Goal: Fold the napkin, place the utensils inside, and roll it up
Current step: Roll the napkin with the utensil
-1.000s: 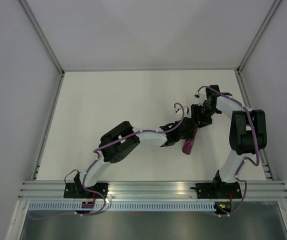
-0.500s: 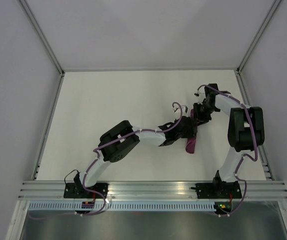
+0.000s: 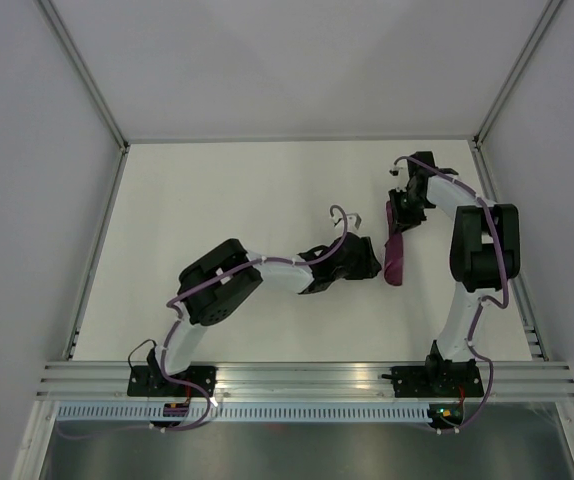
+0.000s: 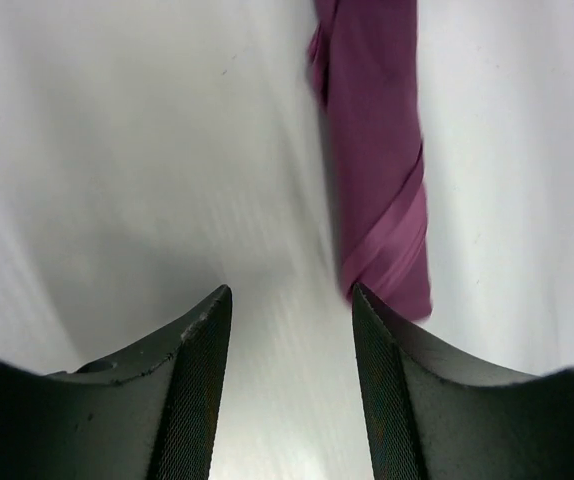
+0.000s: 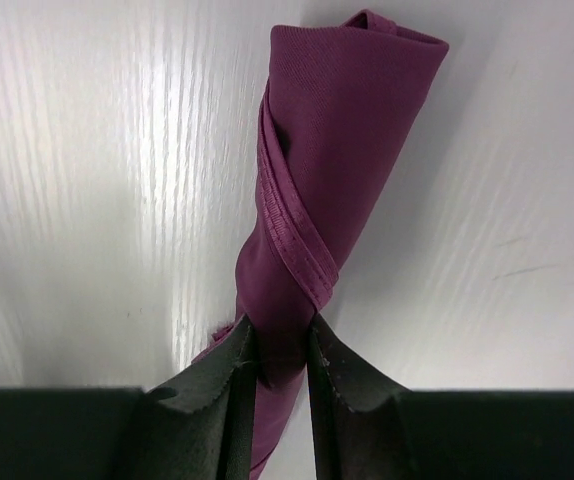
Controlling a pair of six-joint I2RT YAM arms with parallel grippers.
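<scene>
— Toward the right edge of the white table [image 3: 217, 200], roughly midway between its near and far edges, the deep magenta-purple cloth napkin [image 3: 395, 258] is lying as a slim, tight roll. Who is holding it?

— The right gripper [image 5: 279, 370] is pinching the roll near its middle, its fingers narrow, with cloth squeezed between them. The left gripper [image 4: 289, 300] is hovering just beside the roll, on the side facing the table's middle, its fingers spread apart and gripping nothing.

— What is worrying you?

— That pinch is catching only the middle, I am judging. If the right arm is pulling or lifting from there, the outer layer could be peeling loose and the roll unwinding. Anything wrapped inside could be sliding out of either end, since nothing is closing it.

— Are the silvery metal utensils showing?

— No. None is showing in any view, so I cannot tell whether they are sitting inside.

— How is the cloth looking?

— Smooth and faintly shiny. A stitched hem is winding diagonally around the roll like a spiral band, and folded layers are showing at one end.
</scene>
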